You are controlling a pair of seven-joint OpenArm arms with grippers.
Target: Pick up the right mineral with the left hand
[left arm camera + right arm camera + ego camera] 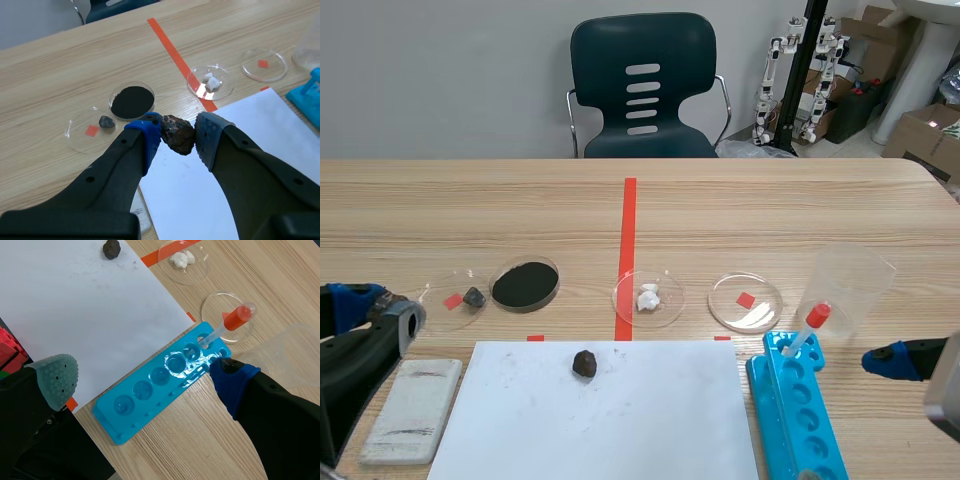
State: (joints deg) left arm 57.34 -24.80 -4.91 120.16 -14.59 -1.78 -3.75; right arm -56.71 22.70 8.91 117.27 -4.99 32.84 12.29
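The pale wooden table [440,210] ran away from me toward an empty dark teal plastic chair [640,90] against a grey wall. In the scene view my left gripper [382,308] hung at my left side, and it held a dark lump. The chalky white mineral chunk [649,297] was the rightmost of the three stones on the table, so I judged it the one I was after. It sat in its clear round dish [675,308], just right of the red tape line. A rough dark brown lump [584,363] lay loose on the white paper sheet [620,430], nearer me.

In my left wrist view my fingers stood nearly closed, with the held lump showing in the gap between the pads. I took that for a grip, not a line of sight from above, though the other views showed another lump lying on the paper. The white chunk lay ahead, beyond my right finger, so I judged I would have to swing that way.

In my right wrist view my right gripper [145,377] was spread wide above the bright blue plastic well rack [150,395], clear of the left arm's path as I judged it
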